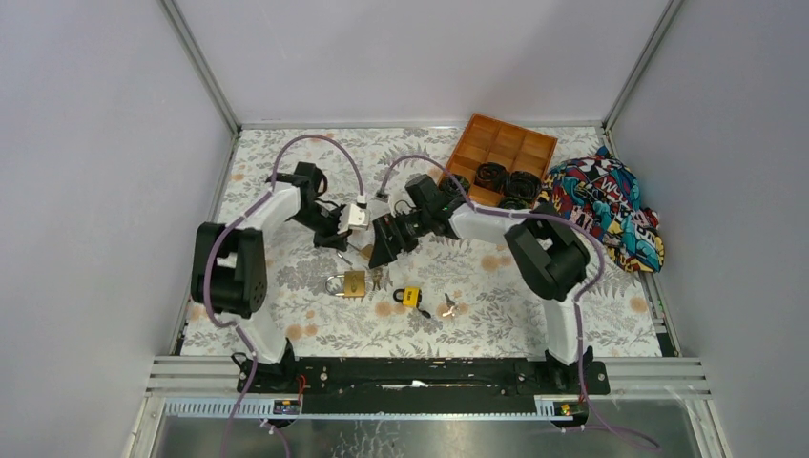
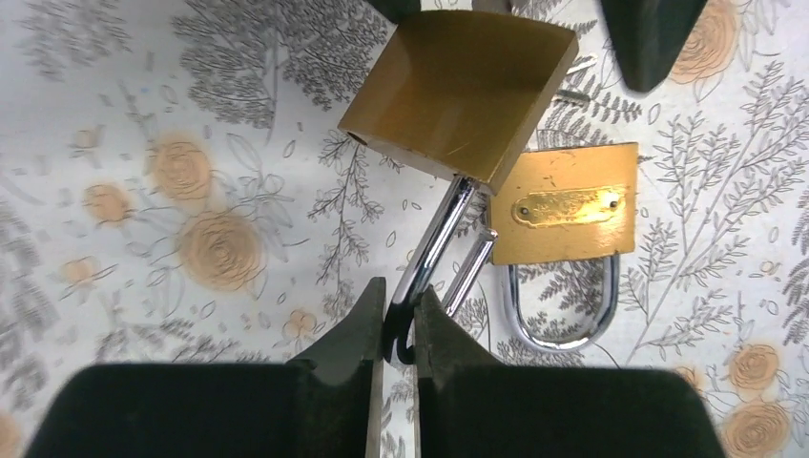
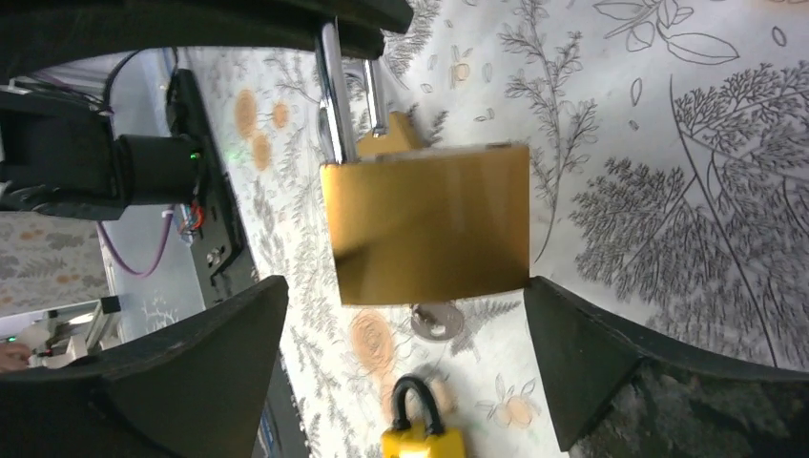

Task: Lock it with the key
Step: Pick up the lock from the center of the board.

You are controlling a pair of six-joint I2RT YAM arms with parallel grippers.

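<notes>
1. The step in hand looks like setting up the lock for the key. The left claw (image 2: 399,305) is pinched narrow on the shackle (image 2: 434,253) of a brass padlock (image 2: 463,91). The padlock hangs clear of the table (image 2: 143,95), with its body straight ahead of that claw's fingertips.
2. The right claw (image 3: 403,296) stands wide. The padlock body sits between its fingers (image 3: 219,353) and touches neither, so the left claw alone carries the lock.
3. The shackle's short leg seems to end outside the body, so the lock is probably open. The angle is poor, though.
4. A grey round shape (image 3: 439,320) shows just past the body's lower edge. I cannot tell whether it is a key head in the keyway or something lying on the table.
5. The next move is for the right claw to close on the padlock body and take it from the left. A loose key (image 1: 447,305) lies on the table below and to the outer side of the right claw.
6. A second brass padlock (image 2: 611,248) lies just beyond the left claw. Its nameplate (image 2: 568,205) carries raised writing too small to read.
7. A yellow padlock (image 3: 420,441) near the right claw shows no legible mark.
</notes>
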